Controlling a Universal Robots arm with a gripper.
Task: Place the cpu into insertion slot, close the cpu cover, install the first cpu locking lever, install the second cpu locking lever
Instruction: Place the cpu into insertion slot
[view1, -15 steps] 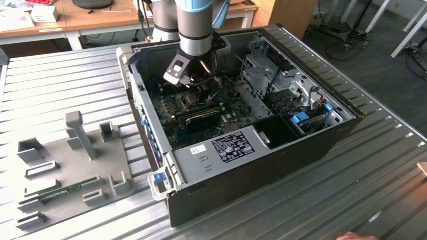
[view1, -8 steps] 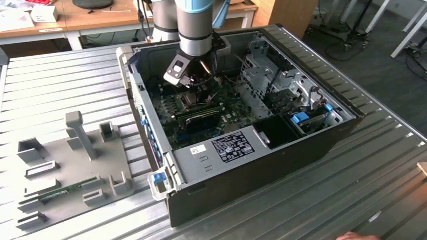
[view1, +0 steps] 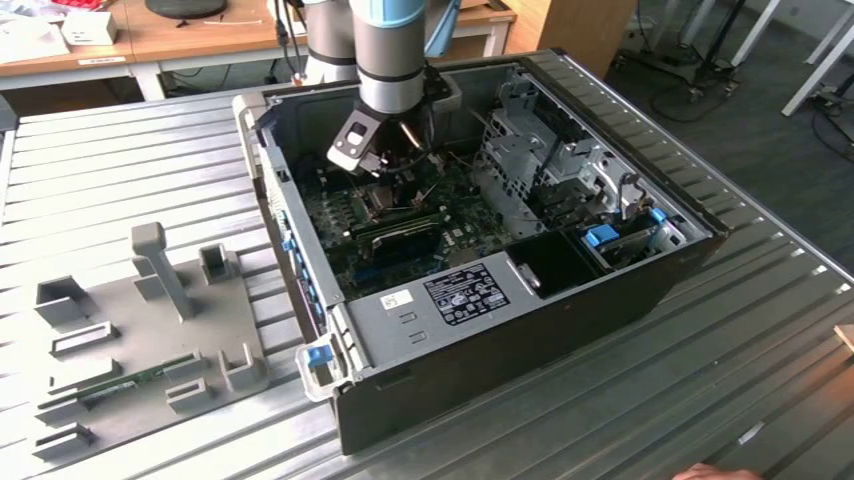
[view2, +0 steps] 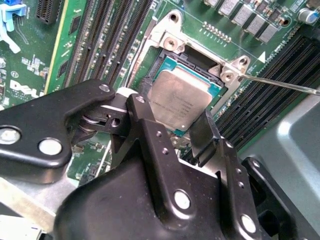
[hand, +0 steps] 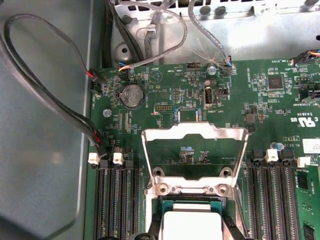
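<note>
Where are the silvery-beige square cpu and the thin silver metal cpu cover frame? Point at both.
silvery-beige square cpu (view2: 175, 100): second wrist view, middle of its metal face.
thin silver metal cpu cover frame (hand: 195, 131): first wrist view, crossbar opposite its hinge.

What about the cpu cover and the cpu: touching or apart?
Apart. The first wrist view shows the cpu cover swung open, its frame standing over bare green board, clear of the cpu.

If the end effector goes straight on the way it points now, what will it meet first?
Probably the cpu, directly ahead of the end effector, lying at the insertion slot; depth between them is unclear.
</note>
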